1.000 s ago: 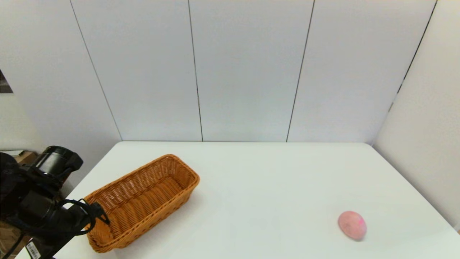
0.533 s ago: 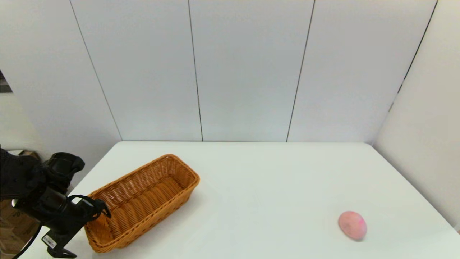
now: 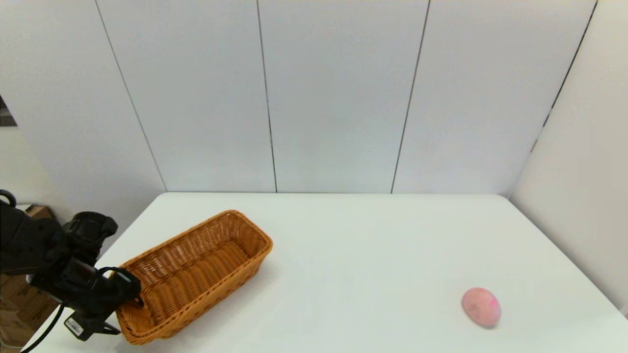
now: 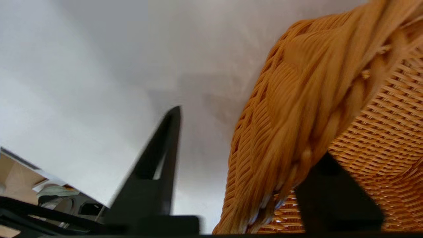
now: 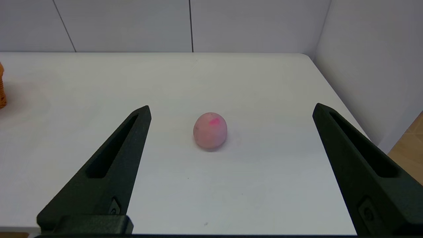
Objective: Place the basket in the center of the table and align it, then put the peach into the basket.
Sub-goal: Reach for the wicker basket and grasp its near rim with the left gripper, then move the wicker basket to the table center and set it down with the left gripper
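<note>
Your basket [image 3: 195, 277] sits skewed near the tabletop's [image 3: 373, 255] 8 o'clock corner, well off centre, which is why your left hand [image 4: 251, 185] is at its near end: fingers spread, straddling the braided rim, one inside and one outside, not yet pinching. The peach [image 3: 481, 307] waits around 4 o'clock. Your right hand [image 5: 231, 109] is parked short of it, spread wide, holding nothing.
</note>
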`<state>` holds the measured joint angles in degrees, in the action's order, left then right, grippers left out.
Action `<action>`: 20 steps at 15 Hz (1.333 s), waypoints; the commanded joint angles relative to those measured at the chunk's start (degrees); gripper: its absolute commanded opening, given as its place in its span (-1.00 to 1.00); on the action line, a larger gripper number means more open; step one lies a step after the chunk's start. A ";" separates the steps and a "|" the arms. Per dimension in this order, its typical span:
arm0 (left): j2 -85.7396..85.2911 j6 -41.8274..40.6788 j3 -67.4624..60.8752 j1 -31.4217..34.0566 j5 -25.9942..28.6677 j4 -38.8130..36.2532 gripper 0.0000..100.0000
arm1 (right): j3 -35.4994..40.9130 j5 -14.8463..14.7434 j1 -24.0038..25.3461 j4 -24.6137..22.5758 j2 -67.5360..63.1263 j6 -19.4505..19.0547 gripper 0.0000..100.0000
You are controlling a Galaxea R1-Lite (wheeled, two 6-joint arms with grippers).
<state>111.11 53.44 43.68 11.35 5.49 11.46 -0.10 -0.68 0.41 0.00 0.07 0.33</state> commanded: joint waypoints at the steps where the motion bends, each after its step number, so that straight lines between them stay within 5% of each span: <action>1: -0.10 0.35 0.18 -0.01 0.14 -0.91 -1.00 | 0.01 -0.02 0.02 0.00 -0.07 0.02 1.00; 8: -13.11 -3.70 2.02 -2.65 8.84 -2.32 -1.00 | 0.01 -0.11 0.02 0.00 -0.07 0.11 1.00; 14: -22.07 -3.96 4.57 -19.35 12.09 -3.64 -1.00 | 0.01 -0.11 0.02 0.00 -0.07 0.11 1.00; 20: -10.12 -8.80 9.85 -33.32 12.80 -4.60 -1.00 | 0.01 -0.11 0.02 0.00 -0.07 0.11 1.00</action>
<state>94.45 47.65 51.76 -17.69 18.13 6.85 -0.10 -0.79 0.41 0.02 0.07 0.41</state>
